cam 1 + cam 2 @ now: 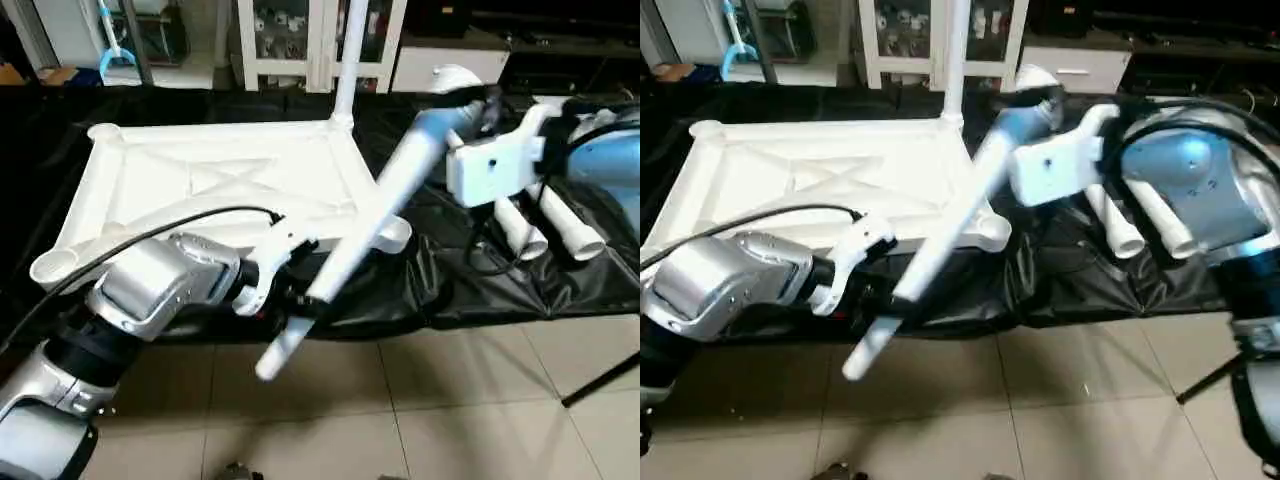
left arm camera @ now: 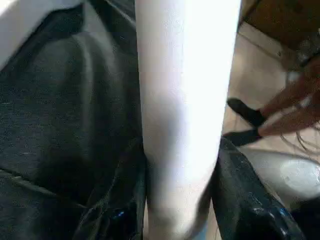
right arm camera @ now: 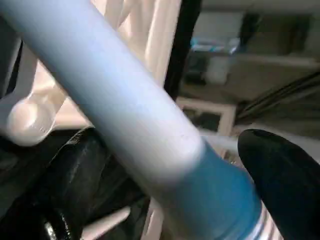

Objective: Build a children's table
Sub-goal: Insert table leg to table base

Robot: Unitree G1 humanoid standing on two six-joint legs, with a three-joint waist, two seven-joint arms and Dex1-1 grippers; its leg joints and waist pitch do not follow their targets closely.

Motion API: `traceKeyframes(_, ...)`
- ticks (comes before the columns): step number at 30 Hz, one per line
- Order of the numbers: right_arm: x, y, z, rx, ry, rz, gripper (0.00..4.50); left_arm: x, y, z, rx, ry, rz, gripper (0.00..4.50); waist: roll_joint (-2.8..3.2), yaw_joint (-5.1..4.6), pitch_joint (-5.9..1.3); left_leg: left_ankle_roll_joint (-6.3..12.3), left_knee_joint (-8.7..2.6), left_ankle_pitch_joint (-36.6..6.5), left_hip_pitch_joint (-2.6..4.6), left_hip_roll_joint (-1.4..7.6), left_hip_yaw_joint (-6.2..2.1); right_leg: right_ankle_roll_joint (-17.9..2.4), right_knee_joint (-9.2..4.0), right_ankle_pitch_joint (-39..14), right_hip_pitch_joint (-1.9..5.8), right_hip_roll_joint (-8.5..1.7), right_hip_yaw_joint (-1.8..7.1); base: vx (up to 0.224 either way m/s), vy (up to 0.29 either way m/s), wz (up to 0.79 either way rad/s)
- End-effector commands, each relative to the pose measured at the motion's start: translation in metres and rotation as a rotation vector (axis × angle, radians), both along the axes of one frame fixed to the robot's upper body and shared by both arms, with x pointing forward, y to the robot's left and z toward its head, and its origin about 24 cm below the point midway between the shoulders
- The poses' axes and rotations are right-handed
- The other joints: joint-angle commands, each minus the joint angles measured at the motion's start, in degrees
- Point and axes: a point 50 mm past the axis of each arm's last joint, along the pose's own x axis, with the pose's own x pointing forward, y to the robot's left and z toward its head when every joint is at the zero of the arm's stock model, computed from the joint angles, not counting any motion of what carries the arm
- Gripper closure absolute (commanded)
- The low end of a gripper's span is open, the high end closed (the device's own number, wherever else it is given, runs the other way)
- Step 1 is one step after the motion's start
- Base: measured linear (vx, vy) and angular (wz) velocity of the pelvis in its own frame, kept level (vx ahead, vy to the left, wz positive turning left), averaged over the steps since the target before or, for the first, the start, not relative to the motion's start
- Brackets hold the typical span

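White plastic tapered leg (image 1: 350, 245), clamped in the left gripper (image 1: 300, 300) (right gripper (image 1: 470, 115) fingers apart), should stand vertical over the white ribbed tabletop (image 1: 200, 180)'s near corner socket (image 1: 395, 235) before pushing.

A black sheet (image 1: 500, 290) covers the work surface (tiled floor (image 1: 430, 400) below), white cabinet (image 1: 300, 40) behind.

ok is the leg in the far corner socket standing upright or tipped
Upright: the leg rises straight from the far corner socket of the upside-down table top.

White table leg (image 2: 182, 125) clamped between the left gripper's (image 2: 182, 220) black fingers (image 2: 245, 200). Black sheet (image 2: 60, 130) lies behind the leg. Tiled floor (image 2: 255, 70) beyond the leg.
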Motion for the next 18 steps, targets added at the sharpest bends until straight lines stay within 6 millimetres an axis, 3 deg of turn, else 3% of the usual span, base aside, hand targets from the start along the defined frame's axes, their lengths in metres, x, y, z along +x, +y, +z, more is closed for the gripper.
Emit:
traceKeyframes(1,0.001,-0.004,-0.002,-0.043,0.028,-0.032,0.0,0.002,-0.006,0.011,0.019,-0.085,-0.056,2.96,-0.1,-0.03,-4.32,1.38,-3.99,-11.4,1.49,2.08,-0.45,-14.9,-3.54,-8.4,2.8,-2.72,1.86,0.0,0.0,0.0)
traceKeyframes(6,0.002,-0.014,-0.026,-0.091,0.121,-0.069,0.0,0.011,0.0,0.014,0.118,-0.207,-0.074,2.96,-0.28,-0.15,-4.28,1.33,-3.91,-11.8,1.46,2.11,-0.4,-14.6,-3.65,-9.5,2.8,-2.79,1.88,0.0,0.0,0.0)
traceKeyframes(15,-0.001,-0.008,-0.052,-0.083,0.201,-0.054,0.0,0.023,0.006,0.023,0.234,-0.355,-0.098,2.96,-0.11,-0.28,-4.45,1.53,-3.9,-11.0,1.51,2.2,-0.44,-15.2,-3.48,-7.6,2.8,-2.79,1.81,0.0,0.0,0.0)
traceKeyframes(18,-0.001,-0.008,-0.058,-0.082,0.228,-0.065,0.33,0.022,0.008,0.025,0.242,-0.368,-0.111,2.96,-0.11,-0.15,-4.48,1.66,-3.9,-10.8,1.61,2.23,-0.43,-15.6,-3.4,-6.9,2.78,-2.79,1.84,0.0,0.0,0.0)
